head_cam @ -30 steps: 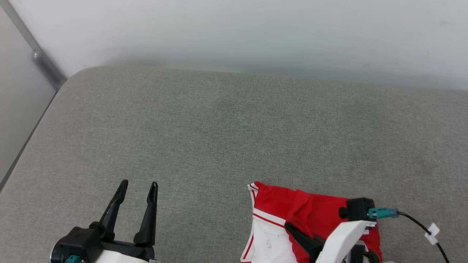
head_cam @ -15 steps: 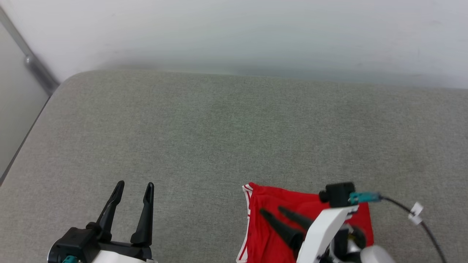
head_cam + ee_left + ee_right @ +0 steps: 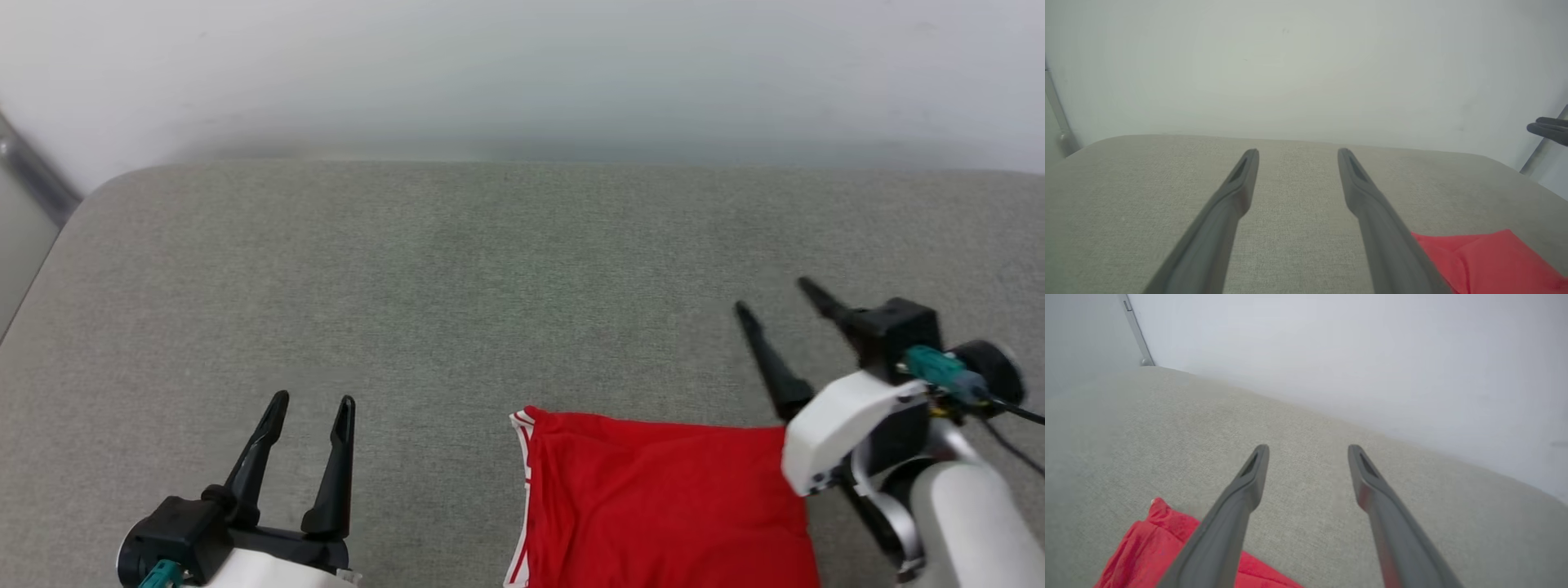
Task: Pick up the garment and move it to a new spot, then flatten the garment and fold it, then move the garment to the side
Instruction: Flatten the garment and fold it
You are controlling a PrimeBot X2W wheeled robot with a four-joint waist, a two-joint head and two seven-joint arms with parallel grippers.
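Note:
The garment [image 3: 661, 506] lies folded flat on the grey cushion near the bottom of the head view, red side up, with striped trim along its left edge. A corner of the garment [image 3: 1490, 261] lies at the lower right of the left wrist view, and the garment [image 3: 1155, 547] also lies at the lower left of the right wrist view. My right gripper [image 3: 774, 296] hangs open above the cushion just past the garment's upper right corner, holding nothing. My left gripper [image 3: 312, 400] stands open at the lower left, well apart from the cloth. Its fingers [image 3: 1241, 179] are spread with nothing between them.
The grey upholstered surface [image 3: 457, 278] stretches to a pale wall [image 3: 522, 73] at the back. Its rounded left edge drops off beside a metal rail [image 3: 33, 175]. A black cable [image 3: 1016, 412] trails from the right wrist.
My right gripper opened, let go of the garment and rose up and to the right. The red cloth now lies flat and smooth. The camera shifted slightly. The left gripper stayed put.

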